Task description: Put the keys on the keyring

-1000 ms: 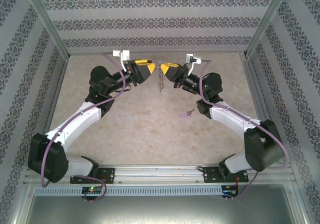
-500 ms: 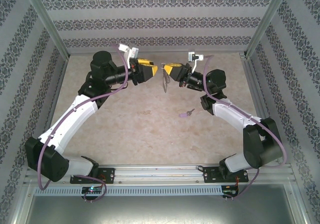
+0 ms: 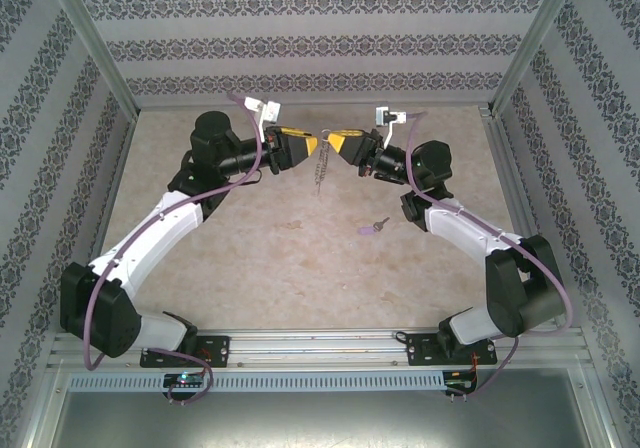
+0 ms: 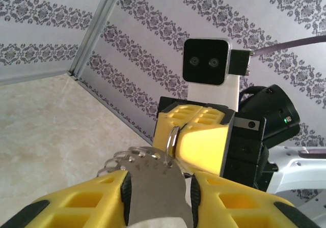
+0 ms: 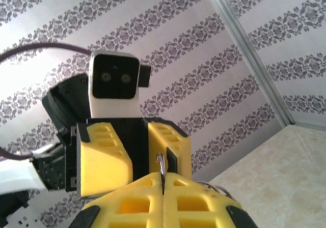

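Starting low in the overhead frame: spotting the key (image 3: 372,228) lying flat on the table (image 3: 250,268), just right of centre, well apart from both grippers. Higher up, just above centre: left gripper (image 3: 304,149) and right gripper (image 3: 336,144) raised off the table, facing each other tip to tip. Catching the keyring (image 3: 321,171) slung between them, thin chain links dangling below.

Over to the right wrist view: yellow fingers (image 5: 193,197) pressed flat together at the bottom of the frame, pinching a thin wire loop of the keyring poking up from the seam.

Now the left wrist view: flat grey plate of the keyring sitting between the black pads (image 4: 126,192) at bottom centre. Not yet clamped, and contact at the right-hand pad is hard to confirm.

Farthest back, across the top of the overhead frame: patterned wall (image 3: 320,48).
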Robot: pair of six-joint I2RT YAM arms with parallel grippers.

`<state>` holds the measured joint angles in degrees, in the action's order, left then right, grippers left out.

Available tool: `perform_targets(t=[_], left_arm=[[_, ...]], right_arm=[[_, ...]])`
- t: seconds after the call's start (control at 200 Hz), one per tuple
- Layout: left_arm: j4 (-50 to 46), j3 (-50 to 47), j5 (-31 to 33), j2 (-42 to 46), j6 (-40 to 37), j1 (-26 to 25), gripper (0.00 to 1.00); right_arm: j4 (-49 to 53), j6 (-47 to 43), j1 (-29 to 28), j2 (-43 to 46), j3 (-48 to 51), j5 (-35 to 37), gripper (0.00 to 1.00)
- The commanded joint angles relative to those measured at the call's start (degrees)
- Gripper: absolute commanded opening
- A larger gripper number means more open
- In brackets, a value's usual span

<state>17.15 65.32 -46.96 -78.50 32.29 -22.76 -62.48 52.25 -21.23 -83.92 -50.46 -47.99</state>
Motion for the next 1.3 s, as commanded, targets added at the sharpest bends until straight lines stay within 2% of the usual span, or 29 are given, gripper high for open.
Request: perform_targets(t=[0.0, 0.16, 0.34, 1.299], left_arm=[[14.57, -3.11, 2.77, 0.02, 9.44, 0.18, 0.36], [26.09, -6.40, 4.26, -1.26, 16.19, 0.18, 0.35], [30.93, -7.05, 4.53, -2.61, 18.85, -0.17, 0.35], [32.60, -5.28, 3.54, -6.76, 19.21, -2.82, 0.36]], right_arm=[[-4.58, 0.92, -0.54, 0.86, 1.06, 4.08, 0.00], [-5.01, 0.38, -1.80, 1.39, 1.79, 7.52, 0.00], [-5.46, 0.39, -2.36, 1.24, 2.20, 10.48, 0.00], [-8.10, 2.10, -3.81, -1.88, 1.15, 11.07, 0.00]])
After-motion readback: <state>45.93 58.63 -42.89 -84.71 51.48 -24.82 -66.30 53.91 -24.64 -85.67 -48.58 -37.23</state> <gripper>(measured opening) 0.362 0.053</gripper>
